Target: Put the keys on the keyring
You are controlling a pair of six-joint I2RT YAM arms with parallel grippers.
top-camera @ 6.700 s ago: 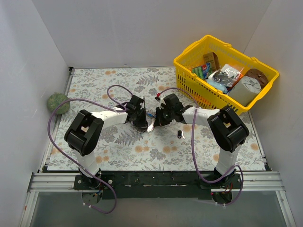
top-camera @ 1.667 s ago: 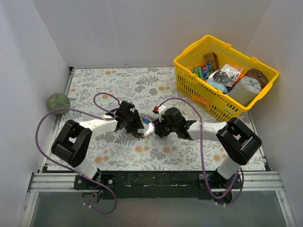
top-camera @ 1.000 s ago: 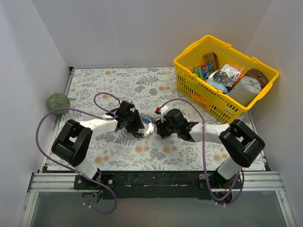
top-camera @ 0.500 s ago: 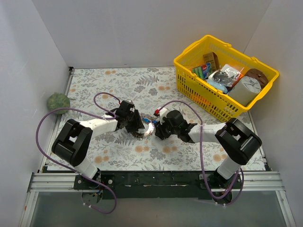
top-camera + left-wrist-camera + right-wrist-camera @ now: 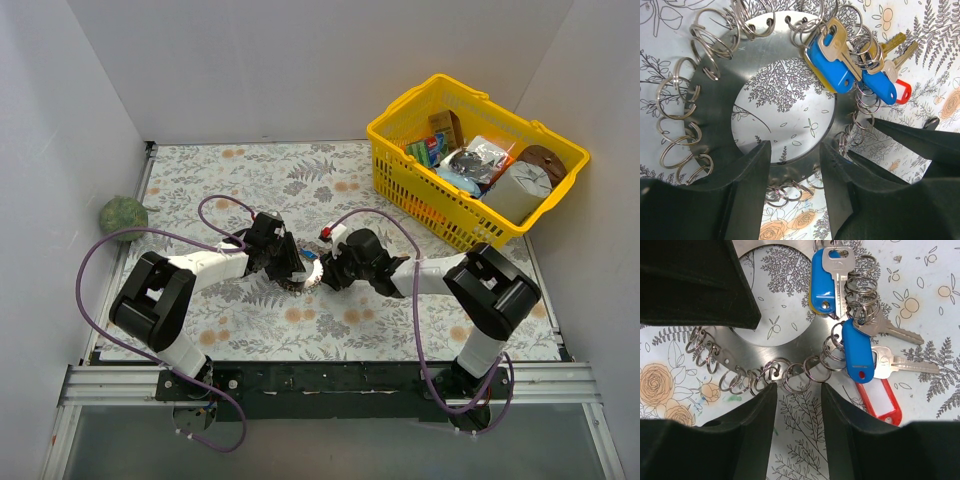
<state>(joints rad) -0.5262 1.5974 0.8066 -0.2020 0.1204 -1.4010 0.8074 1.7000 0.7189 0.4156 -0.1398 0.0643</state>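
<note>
Arms still low since earlier; keyring (image 5: 306, 273) flat on table (image 5: 250, 170) mid-frame. Keys (image 5: 857, 352) bunched right in right wrist view, 2 blades pointing right. Left jaws and right jaws half open, straddling rim, no grip.

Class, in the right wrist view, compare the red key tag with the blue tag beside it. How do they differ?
The red tag has a white label window; the blue tag shows a solid face. The blue tag overlaps the small split rings on the keyring; the red tag lies farther out from it. Both are rounded plastic tags lying flat.
</note>
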